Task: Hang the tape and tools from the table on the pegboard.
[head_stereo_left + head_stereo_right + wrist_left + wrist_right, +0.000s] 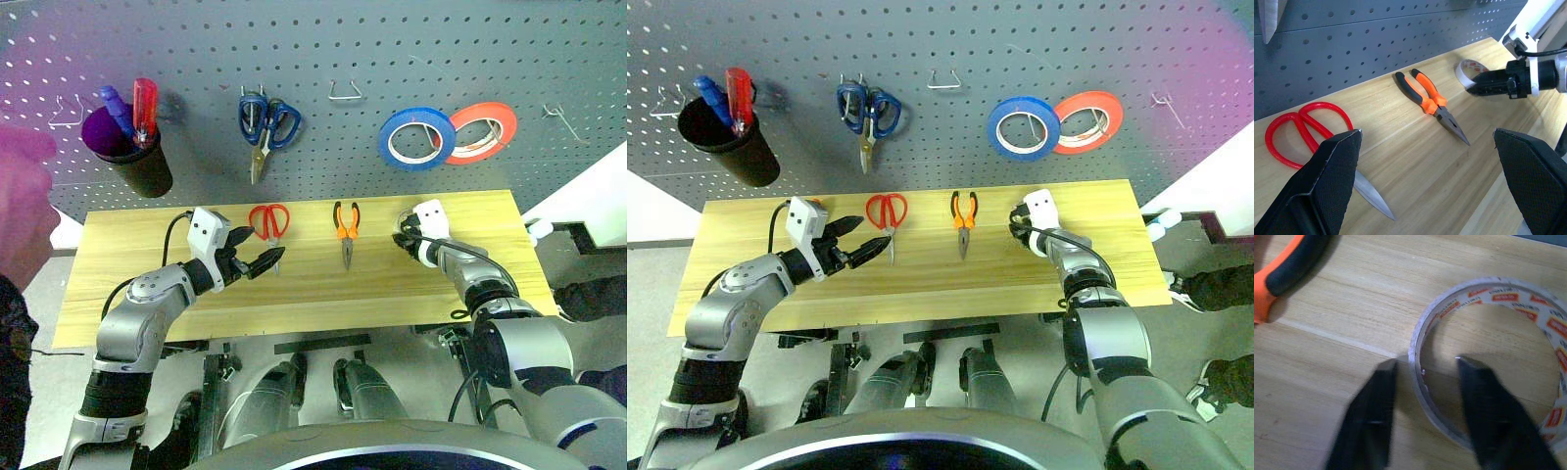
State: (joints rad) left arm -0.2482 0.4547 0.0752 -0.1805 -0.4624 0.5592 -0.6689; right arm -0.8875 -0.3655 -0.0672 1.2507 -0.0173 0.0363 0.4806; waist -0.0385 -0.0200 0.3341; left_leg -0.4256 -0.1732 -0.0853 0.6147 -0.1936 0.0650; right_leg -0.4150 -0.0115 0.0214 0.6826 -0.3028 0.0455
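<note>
One thin, light tape ring (1488, 357) lies flat on the table (294, 294) beside the pliers (345, 227), the right gripper (1425, 377) straddling its stiff wall, fingers not yet clamped; the left gripper (1425, 147) gapes empty.

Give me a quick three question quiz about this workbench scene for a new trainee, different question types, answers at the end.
1. True or false: the orange-handled pliers hang on the pegboard.
2. Multiple choice: the right gripper's fingers straddle the wall of which thing? A) the blue tape roll B) the white tape ring C) the red-handled scissors
3. Fill in: the left gripper, fingers spread, hovers nearest the red-handled ____.

Key: 1 false, they lie on the table; 2 B; 3 scissors.
</note>
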